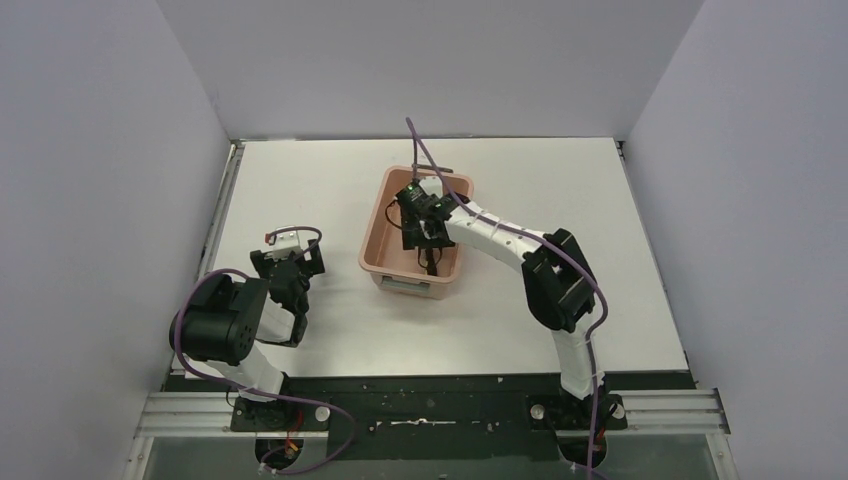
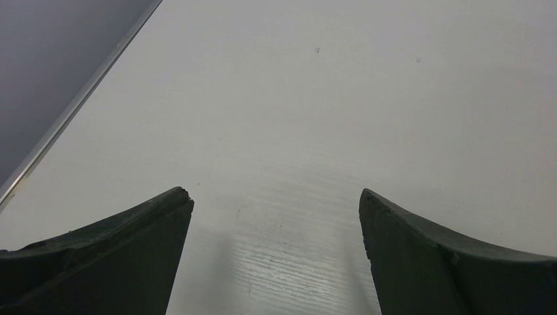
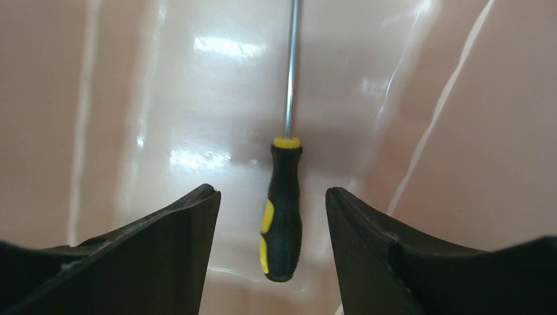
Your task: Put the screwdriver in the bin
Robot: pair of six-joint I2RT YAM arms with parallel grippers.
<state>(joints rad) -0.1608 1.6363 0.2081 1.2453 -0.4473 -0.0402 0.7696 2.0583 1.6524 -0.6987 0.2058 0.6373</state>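
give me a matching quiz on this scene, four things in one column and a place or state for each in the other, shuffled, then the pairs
Things
1. screwdriver
2. bin
3. left gripper
4. right gripper

Place or state
a. open, over bare table, nothing between the fingers
b. open, lowered inside the bin
c. lying on the pink floor, touched by neither finger
d. standing on the white table, ahead of the arms

Pairs: 1-c, 2-d, 3-a, 4-b
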